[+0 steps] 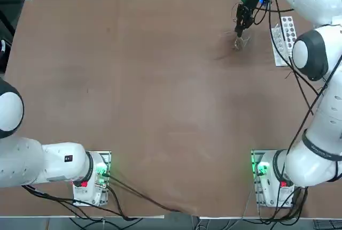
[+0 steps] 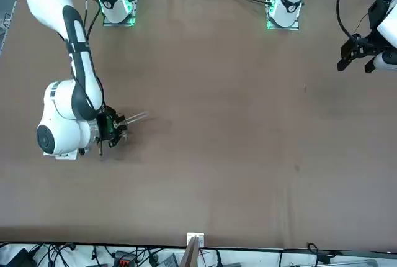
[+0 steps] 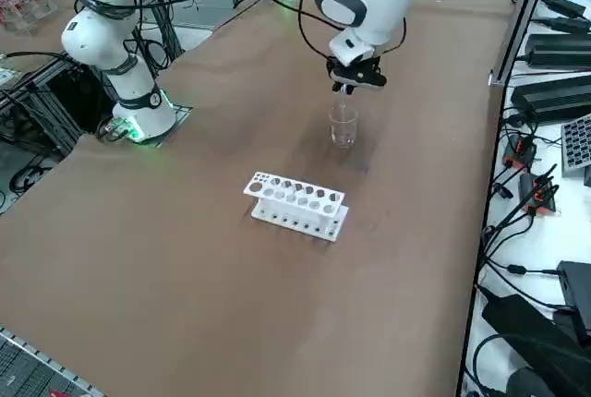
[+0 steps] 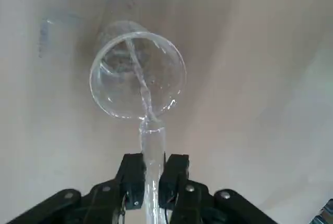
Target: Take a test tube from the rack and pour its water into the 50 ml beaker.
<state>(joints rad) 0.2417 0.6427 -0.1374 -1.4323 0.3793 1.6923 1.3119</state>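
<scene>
1. My right gripper (image 4: 151,179) hangs just above the 50 ml beaker (image 4: 137,75), clenched on the test tube (image 4: 152,146); the two fingers (image 4: 132,174) press the glass from either side, with no gap beyond the tube's own width.

2. The test tube is out of the rack (image 3: 295,205) and tilted over the beaker, its mouth at the near rim; in the wrist view a thin stream of water (image 4: 138,70) runs from that mouth into the cup; I judge the pour to be under way, not finished.

3. The beaker stands upright on the table (image 1: 133,91), near the rack and apart from it; the rack lies to the right of the beaker, its holes showing no other tube that I can make out.

4. Handling, as I judge it: the tube is light, stiff, smooth and brittle; a slim glass wall like this can slip under a loose hold or crack under a hard one; I hold it at mid-length, clear of the mouth, which keeps the lip free to pour and the fingers dry.

5. The beaker looks light enough to be tipped by a nudge from the tube; the mouth should stay over the rim without leaning on it.

6. From the front view the tube shows as a pale sliver jutting from the gripper; the water in it is too faint to gauge.
</scene>
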